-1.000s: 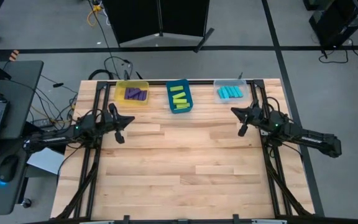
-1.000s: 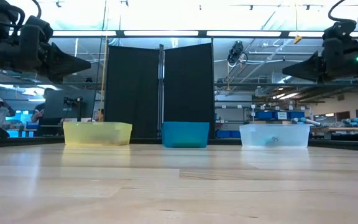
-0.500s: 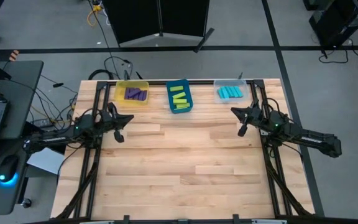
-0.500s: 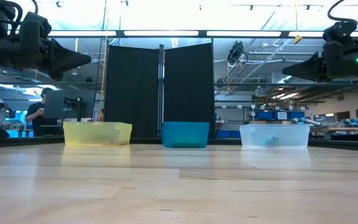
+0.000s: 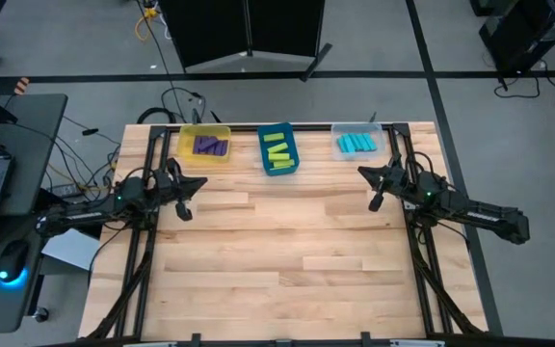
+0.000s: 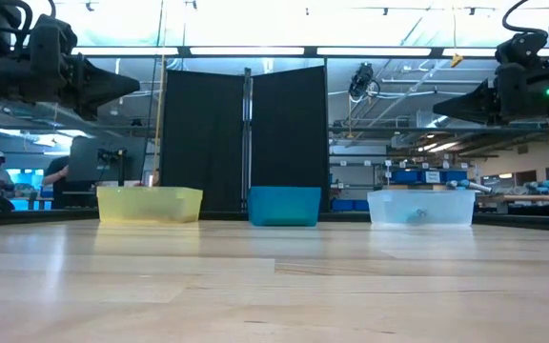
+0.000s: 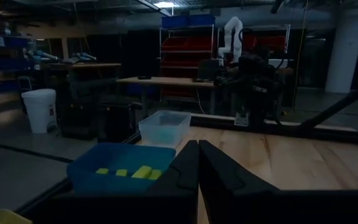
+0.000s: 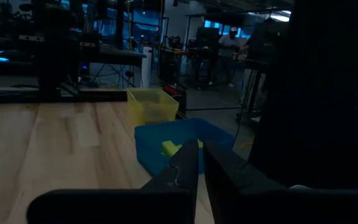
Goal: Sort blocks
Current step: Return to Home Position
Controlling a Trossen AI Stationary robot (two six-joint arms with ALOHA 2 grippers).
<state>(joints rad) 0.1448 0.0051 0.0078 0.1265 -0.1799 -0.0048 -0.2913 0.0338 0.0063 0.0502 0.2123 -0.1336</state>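
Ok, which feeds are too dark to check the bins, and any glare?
High view: evenly lit; purple blocks, lime blocks and cyan blocks read clearly in their bins. Low view: bright ceiling lights backlight the left gripper and right gripper into silhouettes, with a sheen on the table. Both wrist views: dim, though the lime blocks in the blue bin show.

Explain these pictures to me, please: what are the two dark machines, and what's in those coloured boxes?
They are two robot arms at a wooden table. One picture looks straight down, one level across the tabletop, two come from cameras on the wrists. At the far edge stand a yellow bin holding purple blocks, a blue bin holding green blocks and a clear bin holding cyan blocks. The left gripper and right gripper hang above the table, fingers shut, holding nothing.
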